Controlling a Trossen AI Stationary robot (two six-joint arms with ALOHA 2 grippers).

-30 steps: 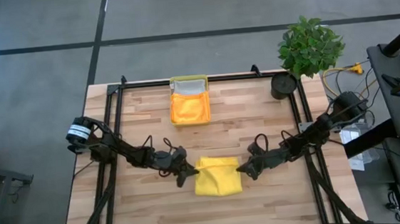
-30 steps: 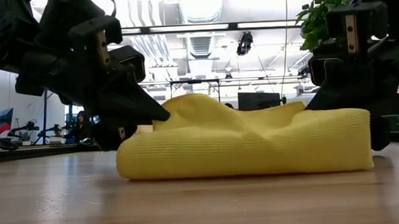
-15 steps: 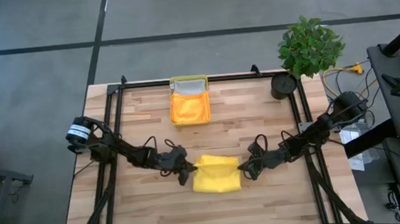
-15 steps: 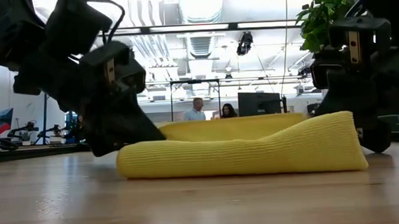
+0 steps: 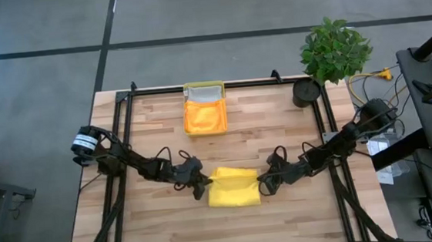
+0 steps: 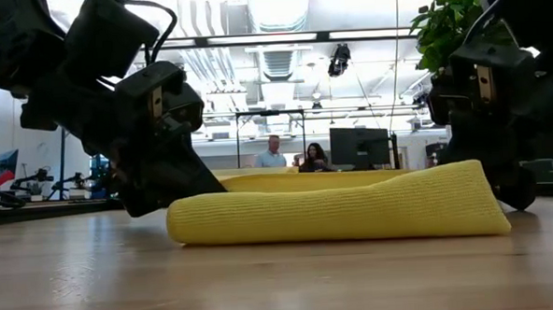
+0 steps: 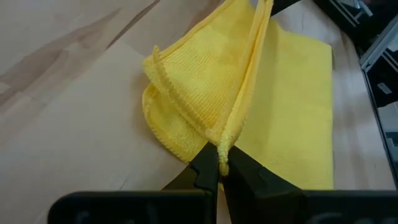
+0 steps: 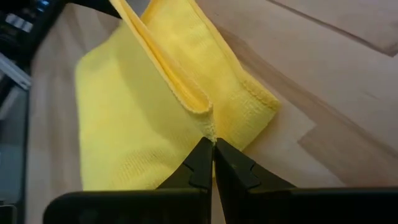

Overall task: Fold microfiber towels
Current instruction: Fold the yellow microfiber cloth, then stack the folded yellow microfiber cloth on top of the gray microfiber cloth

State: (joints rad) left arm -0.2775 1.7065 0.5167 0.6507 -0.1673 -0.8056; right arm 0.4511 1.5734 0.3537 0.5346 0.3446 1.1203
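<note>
The yellow towel (image 5: 234,188) lies folded on the wooden desk (image 5: 279,139), toward the near-middle of the surface, between the two arms. The left gripper (image 5: 203,185) sits at the towel's left edge, low over the desk, with its fingers pressed together on the hemmed corner of the cloth; in the left wrist view the pinched corner (image 7: 222,163) rises from between the two dark fingertips, and the taut hem runs away from it across the flat layer below. The right gripper (image 5: 263,183) sits at the towel's right edge, likewise low, with its fingers pinching the opposite corner of the same upper layer (image 8: 208,134). In the low view the towel (image 6: 345,216) rests flat on the desk as a thick folded band, with the left gripper (image 6: 165,178) touching one end and the right gripper (image 6: 502,178) touching the other. At the far edge of the desk stands a translucent yellow tray (image 5: 203,87) holding an orange towel (image 5: 204,117) with a light grey towel (image 5: 205,95) behind it; both lie well apart from the yellow towel. A potted plant (image 5: 335,48) stands at the far right corner, beside a dark round object (image 5: 305,92). Two people (image 6: 293,154) are seated in the room beyond the desk.
</note>
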